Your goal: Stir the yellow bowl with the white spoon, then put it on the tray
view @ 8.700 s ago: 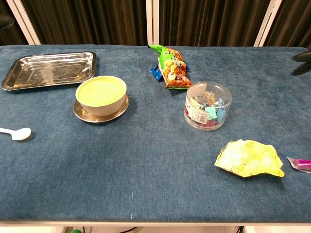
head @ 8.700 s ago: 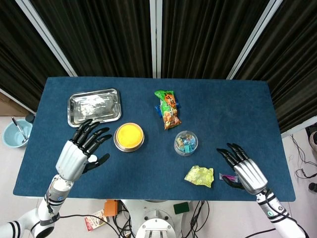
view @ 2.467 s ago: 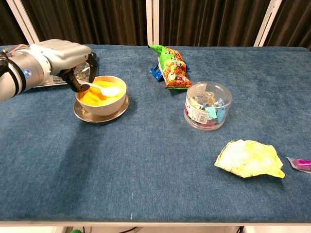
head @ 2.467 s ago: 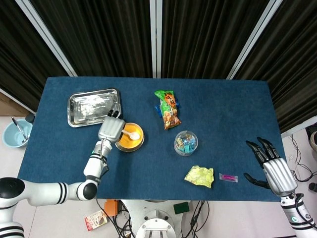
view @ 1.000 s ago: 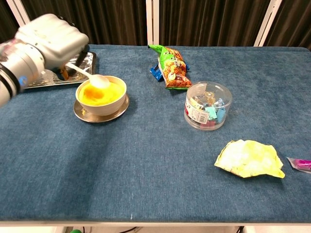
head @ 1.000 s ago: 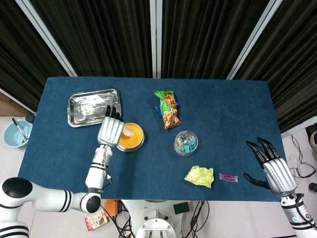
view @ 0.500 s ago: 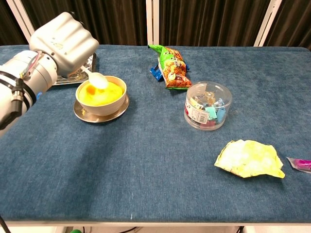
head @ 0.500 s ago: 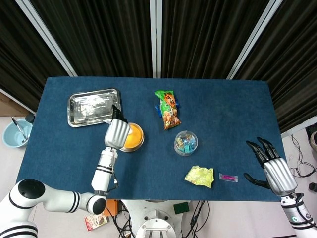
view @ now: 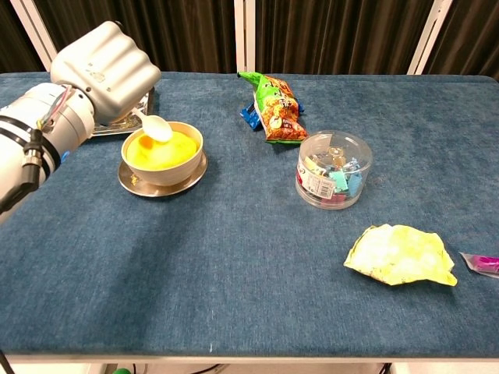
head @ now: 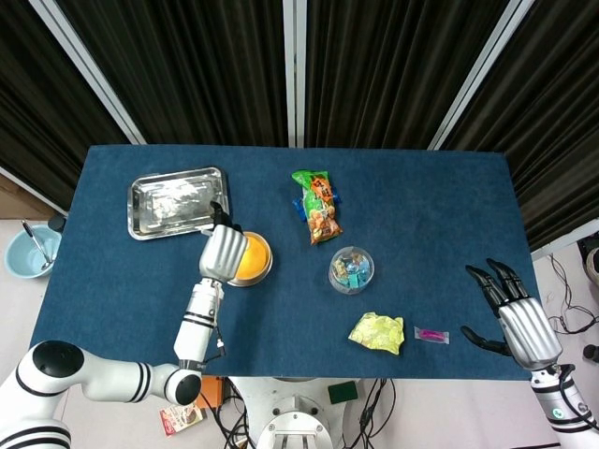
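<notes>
The small white plastic spoon [view: 153, 125] is held by the silver left hand [view: 104, 72], its head raised just above the round yellow bowl [view: 162, 152]; the shiny metal tray [head: 178, 202] lies just behind; the right hand [head: 523, 326], apparently empty, is spread open.

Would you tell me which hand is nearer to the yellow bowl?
Left. The left hand hangs over the yellow bowl, holding the white spoon; the right hand sits far across the table.

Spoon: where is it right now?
In the chest view, the spoon is at the left, held by the left hand over the bowl's far-left rim.
</notes>
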